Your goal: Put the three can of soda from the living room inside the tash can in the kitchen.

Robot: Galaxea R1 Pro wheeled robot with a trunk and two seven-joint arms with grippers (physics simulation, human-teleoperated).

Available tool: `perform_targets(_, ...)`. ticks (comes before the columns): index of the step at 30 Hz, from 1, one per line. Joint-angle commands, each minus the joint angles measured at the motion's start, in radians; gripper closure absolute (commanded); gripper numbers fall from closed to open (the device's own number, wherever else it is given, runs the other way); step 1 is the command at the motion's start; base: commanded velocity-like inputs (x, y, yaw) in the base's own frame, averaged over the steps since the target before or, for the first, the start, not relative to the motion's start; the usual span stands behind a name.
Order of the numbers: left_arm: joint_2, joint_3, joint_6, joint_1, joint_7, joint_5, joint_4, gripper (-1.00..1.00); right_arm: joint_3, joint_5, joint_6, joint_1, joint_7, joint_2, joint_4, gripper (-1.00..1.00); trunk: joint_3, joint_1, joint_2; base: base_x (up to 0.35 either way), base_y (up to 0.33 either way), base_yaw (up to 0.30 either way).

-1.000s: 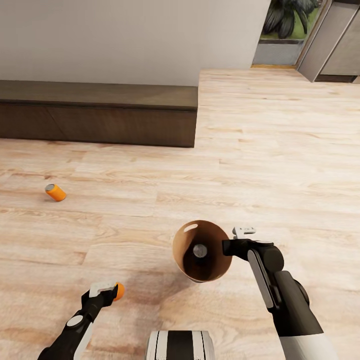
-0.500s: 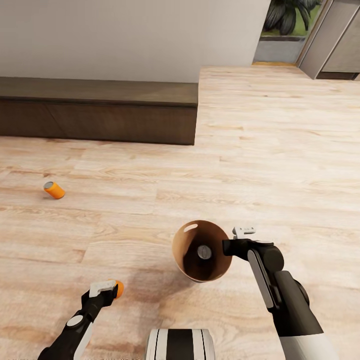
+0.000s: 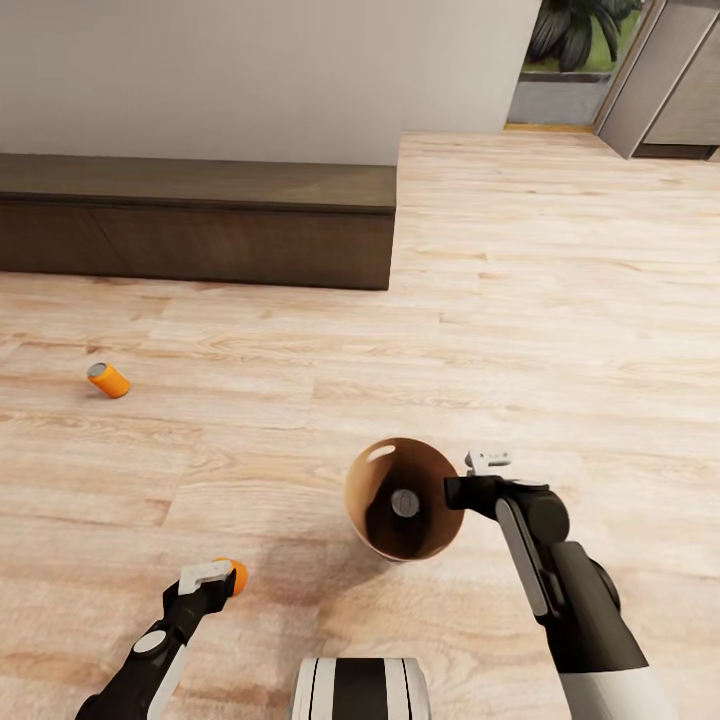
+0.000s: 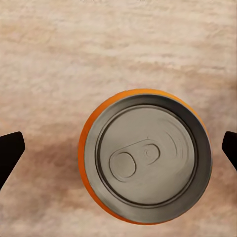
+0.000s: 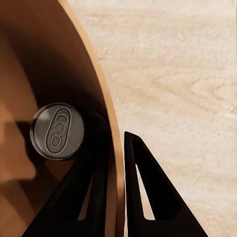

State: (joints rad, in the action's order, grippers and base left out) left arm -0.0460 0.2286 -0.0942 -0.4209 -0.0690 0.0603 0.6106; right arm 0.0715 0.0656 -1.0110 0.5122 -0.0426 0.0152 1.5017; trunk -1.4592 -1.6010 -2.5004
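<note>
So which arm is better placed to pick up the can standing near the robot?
The left. Its left gripper is over that upright soda can, fingers open either side. The right gripper is shut on the trash can wall, so it is busy.

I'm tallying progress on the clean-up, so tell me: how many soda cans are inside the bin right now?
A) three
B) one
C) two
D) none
B: one grey can top shows at the bottom of the trash can, also seen in the right wrist view; another can stands on the floor, and a third stands below the left gripper.
</note>
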Motion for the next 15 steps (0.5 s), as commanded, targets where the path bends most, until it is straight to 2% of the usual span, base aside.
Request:
perform_targets(1, 0.000, 0.000, 0.000, 0.000, 0.000, 0.000, 0.000, -1.00, 0.001, 0.026, 0.000, 0.000, -0.005, 0.000, 0.005, 1.00, 0.000, 0.000, 0.000, 0.000, 0.000, 0.000)
perform_targets(5, 0.000, 0.000, 0.000, 0.001, 0.000, 0.000, 0.000, -1.00, 0.002, 0.040, 0.000, 0.000, -0.005, 0.000, 0.017, 1.00, 0.000, 0.000, 0.000, 0.000, 0.000, 0.000)
perform_targets(15, 0.000, 0.000, 0.000, 0.001, 0.000, 0.000, 0.000, -1.00, 0.002, 0.043, 0.000, 0.000, -0.005, 0.000, 0.026, 1.00, 0.000, 0.000, 0.000, 0.000, 0.000, 0.000)
